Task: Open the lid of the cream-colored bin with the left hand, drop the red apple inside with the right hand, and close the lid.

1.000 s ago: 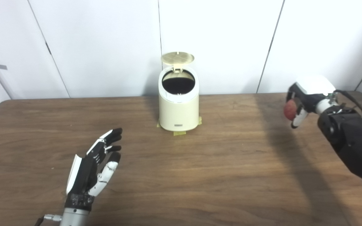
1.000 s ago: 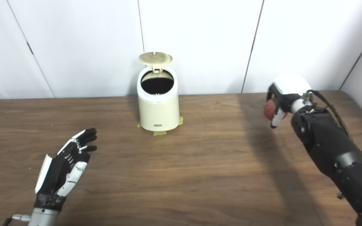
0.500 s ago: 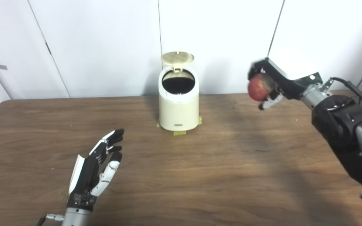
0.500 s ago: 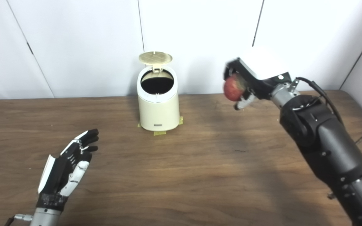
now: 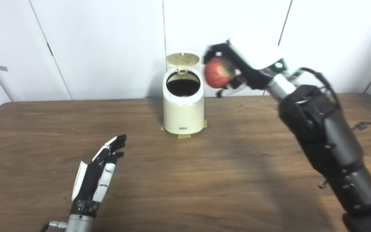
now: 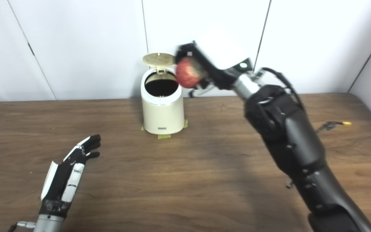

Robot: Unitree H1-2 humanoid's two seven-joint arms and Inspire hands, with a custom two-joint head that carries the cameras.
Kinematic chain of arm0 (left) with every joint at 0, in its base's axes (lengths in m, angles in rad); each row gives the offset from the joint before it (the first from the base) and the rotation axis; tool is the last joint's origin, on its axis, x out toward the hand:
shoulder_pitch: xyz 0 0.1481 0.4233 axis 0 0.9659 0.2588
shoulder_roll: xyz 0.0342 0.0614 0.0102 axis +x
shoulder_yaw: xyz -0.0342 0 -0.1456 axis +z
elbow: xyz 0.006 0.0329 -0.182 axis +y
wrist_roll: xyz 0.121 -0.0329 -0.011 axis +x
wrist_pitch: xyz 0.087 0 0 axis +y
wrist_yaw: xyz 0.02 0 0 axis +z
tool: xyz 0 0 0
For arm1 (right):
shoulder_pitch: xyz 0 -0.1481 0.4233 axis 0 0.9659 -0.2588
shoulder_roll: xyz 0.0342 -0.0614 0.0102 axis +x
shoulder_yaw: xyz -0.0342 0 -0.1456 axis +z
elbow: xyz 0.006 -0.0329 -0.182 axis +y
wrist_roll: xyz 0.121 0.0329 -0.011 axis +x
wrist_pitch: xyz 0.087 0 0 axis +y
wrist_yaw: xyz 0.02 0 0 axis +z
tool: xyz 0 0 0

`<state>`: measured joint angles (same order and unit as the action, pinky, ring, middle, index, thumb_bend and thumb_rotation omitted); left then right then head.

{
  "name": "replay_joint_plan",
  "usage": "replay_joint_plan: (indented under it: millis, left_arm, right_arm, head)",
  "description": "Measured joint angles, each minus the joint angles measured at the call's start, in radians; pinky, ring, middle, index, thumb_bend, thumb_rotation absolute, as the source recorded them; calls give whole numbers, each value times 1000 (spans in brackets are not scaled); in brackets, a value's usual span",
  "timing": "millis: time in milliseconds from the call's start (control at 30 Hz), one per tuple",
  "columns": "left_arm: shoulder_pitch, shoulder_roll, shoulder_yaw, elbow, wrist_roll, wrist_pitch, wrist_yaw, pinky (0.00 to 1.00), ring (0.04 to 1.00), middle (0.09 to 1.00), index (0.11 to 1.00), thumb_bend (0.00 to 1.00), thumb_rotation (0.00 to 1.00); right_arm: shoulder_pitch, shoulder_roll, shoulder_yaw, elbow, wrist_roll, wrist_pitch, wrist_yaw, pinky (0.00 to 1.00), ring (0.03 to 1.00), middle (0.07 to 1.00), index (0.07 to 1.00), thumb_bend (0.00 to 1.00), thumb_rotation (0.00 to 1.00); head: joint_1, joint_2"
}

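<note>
Overlapping bin point(image 6: 162, 109) rightward: apple point(image 6: 188, 74)

— What lies under the fingers point(image 5: 117, 140) of the left hand point(image 5: 90, 178)?

— You have a brown wood-grain table point(image 5: 204, 180) there. It runs on past the fingertips to a white panelled wall point(image 5: 108, 48).

— Anything on that wall?

— Thin dark vertical seams point(image 5: 164, 29) split it into panels. Far to the left of the fingers you will see a small grey rectangular tag point(image 5: 2, 68).

— And the light?

— Soft and even. A broad faint shadow point(image 5: 269, 154) crosses the table, right of the fingers.
</note>
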<state>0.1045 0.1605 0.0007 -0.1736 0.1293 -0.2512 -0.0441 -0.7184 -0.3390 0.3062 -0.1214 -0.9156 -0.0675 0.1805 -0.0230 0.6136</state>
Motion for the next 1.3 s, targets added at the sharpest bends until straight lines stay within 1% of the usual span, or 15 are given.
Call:
replay_joint_plan:
  millis: [100, 133, 267, 333, 400, 600, 667, 800, 967, 1067, 1200, 1300]
  left_arm:
    - [-1, 0, -1, 0, 2, 0, 5, 769, 854, 871, 859, 512, 1000]
    - [-1, 0, -2, 0, 3, 0, 6, 768, 854, 870, 858, 515, 1000]
    - [0, -1, -5, 0, 3, 0, 11, 758, 853, 868, 857, 506, 1000]
    - [0, -1, -6, 0, 3, 0, 11, 756, 853, 869, 856, 514, 994]
    - [0, 0, -8, 0, 3, 0, 12, 747, 852, 871, 856, 517, 962]
    - [-1, -1, -17, 0, 8, 0, 12, 740, 849, 870, 851, 513, 929]
    - [-1, -1, -18, 0, 16, 0, 13, 745, 851, 870, 851, 517, 929]
    - [-1, -1, -21, -2, 24, 0, 18, 748, 853, 870, 850, 482, 922]
    - [0, -2, -25, -4, 24, 0, 25, 747, 852, 872, 849, 485, 916]
    - [0, -2, -28, -6, 24, 1, 25, 754, 856, 875, 850, 500, 912]
    - [0, -2, -30, -5, 26, 0, 27, 746, 848, 869, 844, 477, 911]
    - [0, -2, -31, -5, 27, 0, 28, 743, 847, 870, 843, 480, 905]
  right_arm:
    - [0, 27, 4, 29, -7, -3, -4, 354, 436, 544, 457, 514, 0]
    - [0, 34, 4, 39, -10, -8, -16, 354, 432, 545, 460, 514, 0]
    - [-8, 58, 9, 109, -26, -17, -51, 353, 424, 546, 471, 513, 0]
    - [-19, 69, 17, 160, -46, -19, -78, 329, 413, 548, 477, 512, 0]
    - [-27, 79, 24, 200, -59, -22, -107, 317, 413, 556, 475, 511, 0]
    - [-64, 108, 49, 344, -62, -59, -202, 328, 420, 566, 467, 510, 0]
    - [-70, 114, 59, 377, -62, -61, -220, 326, 420, 567, 468, 509, 0]
    - [-91, 117, 71, 472, -65, -62, -247, 323, 416, 570, 468, 509, 0]
    - [-130, 118, 81, 558, -69, -62, -313, 319, 415, 566, 471, 509, 0]
    - [-145, 120, 87, 592, -69, -63, -349, 323, 422, 569, 466, 509, 0]
    - [-154, 122, 99, 614, -63, -64, -380, 324, 426, 572, 460, 509, 0]
    - [-156, 123, 104, 623, -55, -64, -391, 309, 417, 573, 467, 508, 0]
  head:
    - [0, -2]
    - [0, -2]
    - [-2, -2]
    - [-2, -3]
    - [2, -6]
    - [8, -6]
    - [9, -5]
    - [11, -2]
    - [11, 2]
    - [11, 2]
    - [11, 0]
    - [11, -3]
